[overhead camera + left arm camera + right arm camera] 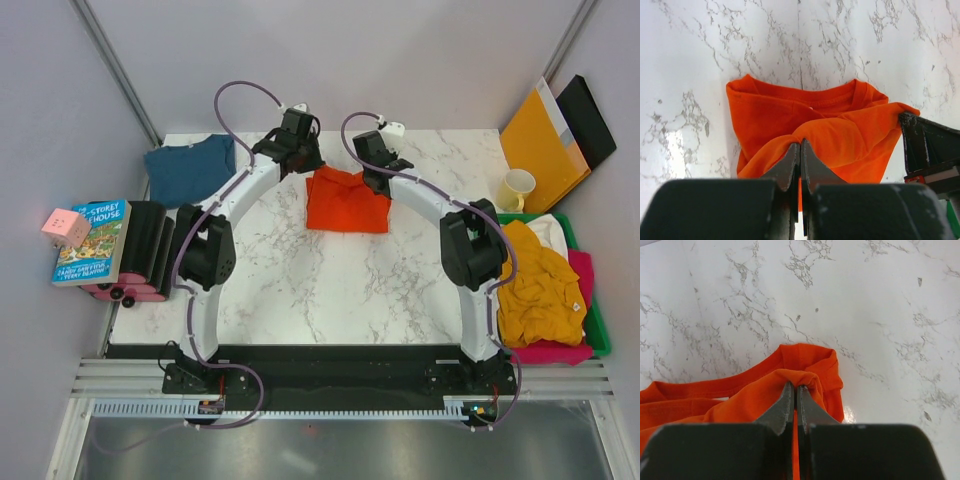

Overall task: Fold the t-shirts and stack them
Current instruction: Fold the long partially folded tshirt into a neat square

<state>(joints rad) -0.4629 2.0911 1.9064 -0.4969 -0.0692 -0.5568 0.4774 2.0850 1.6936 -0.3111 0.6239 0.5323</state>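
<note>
The orange-red t-shirt (345, 205) lies partly folded at the back middle of the marble table. My left gripper (303, 160) is shut on its left far edge; in the left wrist view (800, 145) cloth (790, 112) bunches at the tips. My right gripper (378, 180) is shut on its right far edge, with a fold of cloth (805, 367) pinched at the tips (795, 386). A dark teal-blue t-shirt (188, 168) lies folded at the back left corner. Mustard yellow (535, 280), white (550, 230) and pink (555, 350) shirts lie heaped at the right.
A green bin (598, 325) at the right edge holds the heaped shirts. A cream mug (515, 188), an orange-yellow envelope (540, 135) and a black folder (590, 120) stand at the back right. A book (92, 240), a pink block (65, 227) and a black-and-pink rack (145, 250) sit at the left.
</note>
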